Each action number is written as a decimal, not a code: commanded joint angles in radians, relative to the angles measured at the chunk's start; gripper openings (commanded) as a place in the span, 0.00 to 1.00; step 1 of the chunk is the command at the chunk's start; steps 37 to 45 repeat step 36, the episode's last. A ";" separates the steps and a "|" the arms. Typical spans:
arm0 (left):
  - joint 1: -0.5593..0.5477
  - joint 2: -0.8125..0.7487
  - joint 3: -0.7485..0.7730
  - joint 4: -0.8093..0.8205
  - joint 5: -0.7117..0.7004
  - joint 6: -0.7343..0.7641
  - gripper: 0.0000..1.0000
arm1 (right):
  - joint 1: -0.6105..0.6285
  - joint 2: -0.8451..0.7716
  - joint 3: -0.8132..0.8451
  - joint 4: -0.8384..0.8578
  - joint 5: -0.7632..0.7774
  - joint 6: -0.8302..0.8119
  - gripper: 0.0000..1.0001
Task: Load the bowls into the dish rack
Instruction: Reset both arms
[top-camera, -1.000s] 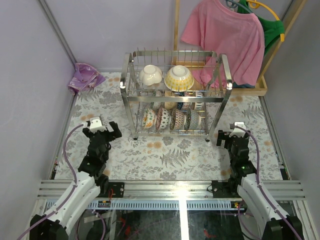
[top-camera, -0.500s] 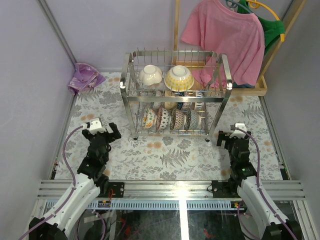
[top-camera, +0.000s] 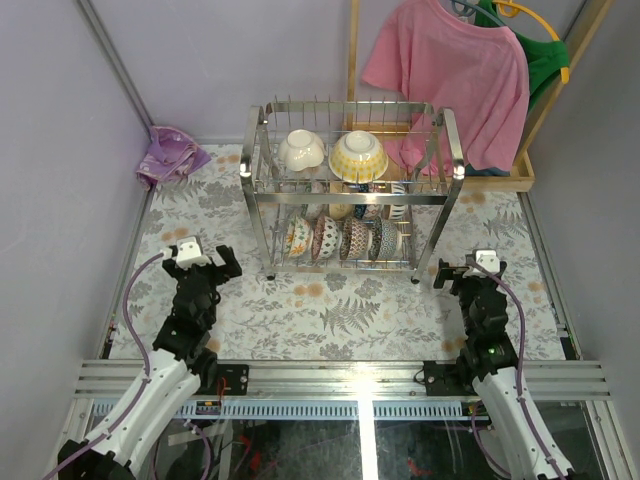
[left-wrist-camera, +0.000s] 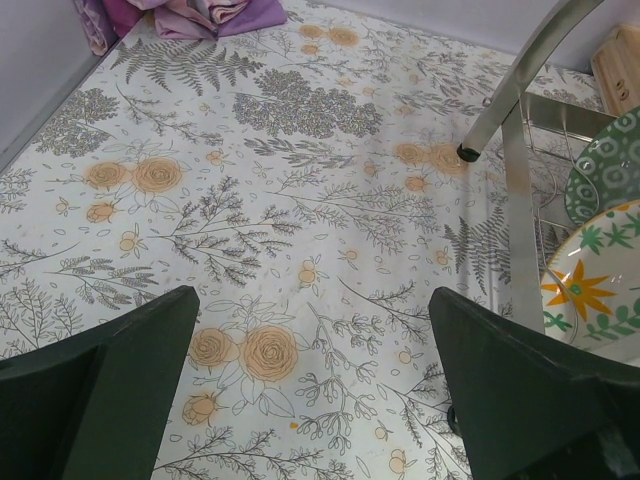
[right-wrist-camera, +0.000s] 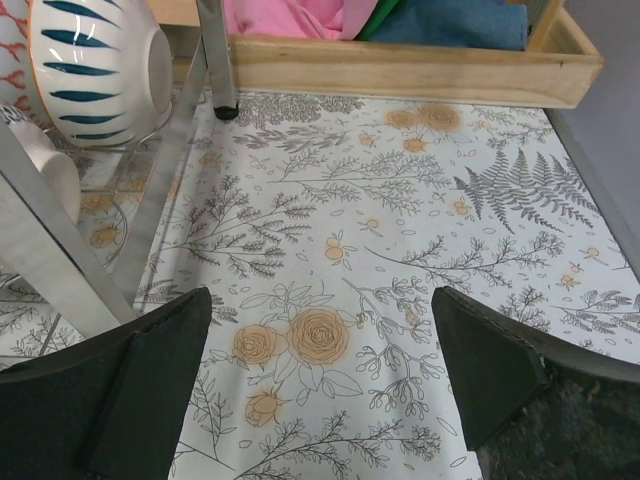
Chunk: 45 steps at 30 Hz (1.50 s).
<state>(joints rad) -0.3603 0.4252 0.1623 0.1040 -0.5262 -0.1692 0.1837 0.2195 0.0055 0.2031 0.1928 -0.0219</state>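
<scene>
We are keeping our left fingers (left-wrist-camera: 100, 400) and right fingers (right-wrist-camera: 130, 390) wide open, gripping nothing. The dish rack (top-camera: 455, 150) is standing on the flowery surface (top-camera: 340, 300) ahead, with bowls (top-camera: 358, 156) sitting inside.

The desk (top-camera: 340, 310) has a cover with grey ferns and orange flowers all over it. The shiny dish rack (top-camera: 350, 200) stands on it on small dark feet, toward the back. A crumpled purple cloth (top-camera: 170, 155) lies in the far left corner. A wooden frame (top-camera: 500, 182) sits at the far right.
</scene>
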 joint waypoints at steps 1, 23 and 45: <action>-0.006 0.004 -0.001 0.024 0.018 0.016 1.00 | 0.006 -0.031 -0.093 0.006 0.034 0.000 0.99; -0.008 0.018 0.003 0.027 0.022 0.009 1.00 | 0.005 0.007 -0.088 0.026 0.029 0.001 0.99; -0.008 0.030 0.005 0.028 -0.011 0.002 1.00 | 0.005 0.034 -0.086 0.042 0.058 0.012 0.99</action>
